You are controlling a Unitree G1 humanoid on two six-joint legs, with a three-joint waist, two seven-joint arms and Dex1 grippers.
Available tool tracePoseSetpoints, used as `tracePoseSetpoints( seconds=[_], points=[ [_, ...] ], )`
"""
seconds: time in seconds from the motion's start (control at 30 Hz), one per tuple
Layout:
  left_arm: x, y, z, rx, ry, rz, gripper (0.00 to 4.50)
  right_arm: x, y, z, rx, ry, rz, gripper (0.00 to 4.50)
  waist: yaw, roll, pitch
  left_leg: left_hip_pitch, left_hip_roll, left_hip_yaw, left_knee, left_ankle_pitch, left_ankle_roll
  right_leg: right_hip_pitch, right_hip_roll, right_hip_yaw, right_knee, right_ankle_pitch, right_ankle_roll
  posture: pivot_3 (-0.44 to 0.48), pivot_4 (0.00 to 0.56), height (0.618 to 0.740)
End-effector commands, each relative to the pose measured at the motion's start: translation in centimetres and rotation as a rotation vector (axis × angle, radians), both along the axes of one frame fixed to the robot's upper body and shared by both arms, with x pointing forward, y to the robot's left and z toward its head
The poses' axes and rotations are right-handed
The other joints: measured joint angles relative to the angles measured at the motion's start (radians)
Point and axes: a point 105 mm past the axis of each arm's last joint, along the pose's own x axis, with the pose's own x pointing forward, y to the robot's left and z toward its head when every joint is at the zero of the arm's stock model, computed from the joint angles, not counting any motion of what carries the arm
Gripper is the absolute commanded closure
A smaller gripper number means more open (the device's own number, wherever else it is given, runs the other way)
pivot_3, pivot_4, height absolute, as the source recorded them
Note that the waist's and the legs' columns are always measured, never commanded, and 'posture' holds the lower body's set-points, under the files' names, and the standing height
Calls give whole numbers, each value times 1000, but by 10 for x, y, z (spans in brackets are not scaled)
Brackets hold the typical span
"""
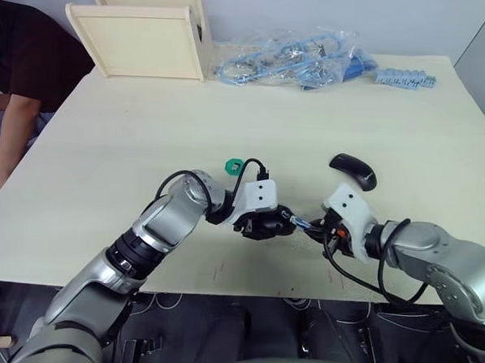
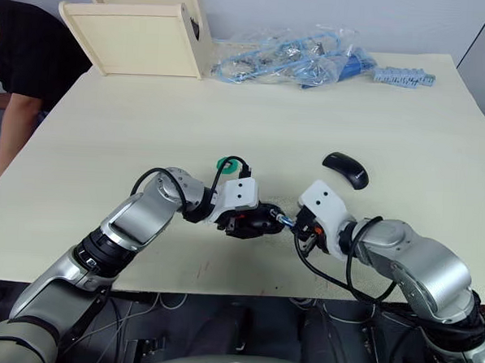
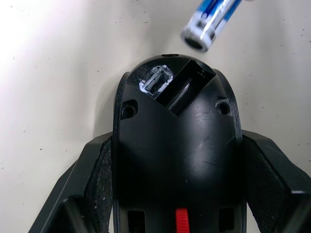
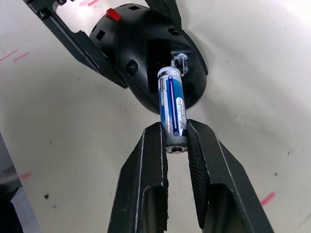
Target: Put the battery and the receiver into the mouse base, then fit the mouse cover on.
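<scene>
My left gripper (image 1: 266, 222) is shut on the black mouse base (image 3: 177, 145), its fingers clamping both sides near the table's front middle. The base's battery bay (image 3: 187, 90) lies empty and faces my right gripper (image 4: 176, 133). That gripper is shut on the blue battery (image 4: 172, 109), gripping its rear end. The battery's free tip hangs just above the bay's edge, apart from the base. The glossy black mouse cover (image 1: 353, 171) lies on the table behind the right gripper. I cannot make out the receiver; a small silvery-rimmed slot (image 3: 158, 82) sits beside the bay.
A green scalloped disc (image 1: 234, 164) lies just behind the left wrist. Two pale wooden boxes (image 1: 144, 38) stand at the far left, clear bags of blue parts (image 1: 298, 58) and a blue strip (image 1: 404, 78) at the far edge. A person (image 1: 25, 64) sits at the table's left.
</scene>
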Motion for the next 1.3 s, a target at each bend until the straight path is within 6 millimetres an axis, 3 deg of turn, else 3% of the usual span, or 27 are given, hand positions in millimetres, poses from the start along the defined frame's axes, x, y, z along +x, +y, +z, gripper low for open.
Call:
tracePoseSetpoints(
  seconds=[0.03,1.17,1.3],
  points=[
    [-3,-1,-11,28,18,5,1505,0,5,1,-2,-1,10,4417,0,0,0,0,0,0,0,0,0,0,0,0,0,0,0,0,150,740],
    [-6,-2,-14,28,12,10,1505,19,31,-8,-50,114,-14,4417,-6,1,-1,1,0,-1,0,0,0,0,0,0,1,0,0,0,150,740],
    [-6,-2,-14,28,12,13,1505,19,34,-3,-7,108,-10,2501,-9,0,-2,2,0,-1,0,0,0,0,0,1,1,0,0,0,150,740]
  ],
)
